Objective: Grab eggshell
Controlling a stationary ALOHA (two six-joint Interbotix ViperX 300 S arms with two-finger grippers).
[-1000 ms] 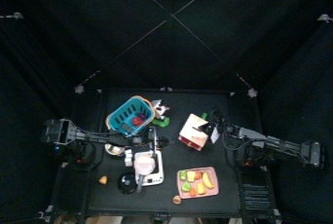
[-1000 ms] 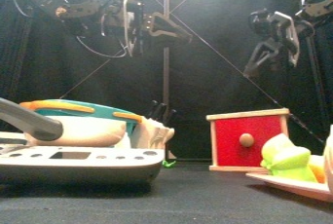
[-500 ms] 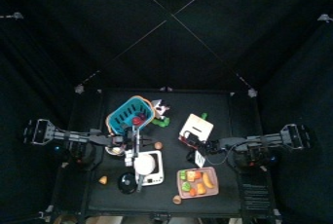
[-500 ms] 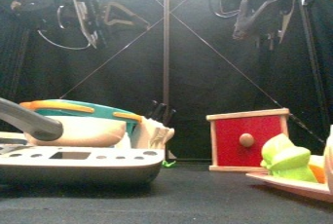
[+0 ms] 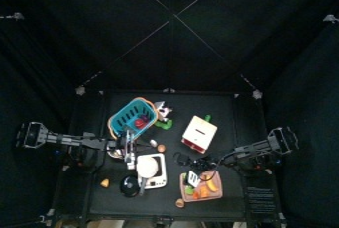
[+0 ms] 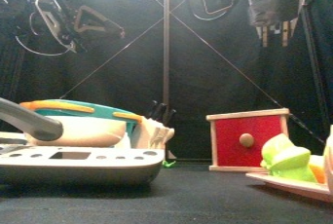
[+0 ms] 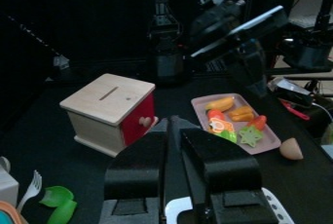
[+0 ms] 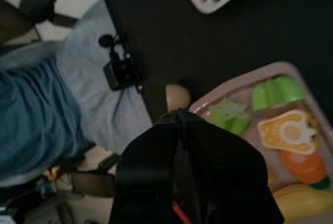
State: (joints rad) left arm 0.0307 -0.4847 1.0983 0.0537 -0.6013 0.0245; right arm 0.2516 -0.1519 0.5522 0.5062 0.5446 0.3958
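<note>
From above, the eggshell [image 5: 180, 203] lies at the surface's near edge, just beside the pink tray [image 5: 212, 194]. Seen from the left wrist, the left gripper [image 7: 178, 150] shows narrowly parted, empty jaws. Seen from the right wrist, the right gripper [image 8: 182, 123] hangs above the tray with jaws nearly together, holding nothing.

Your top view looks straight down from high up, so the tabletop [image 5: 232, 123] sits small, at about 6 o'clock of centre. Your front view sits at tabletop height, facing level across, some way back from the red box [image 6: 250, 140], which the top view and left wrist view also show. Your right wrist view looks down close over the pink tray [image 8: 279, 121], which all 4 views share.
</note>
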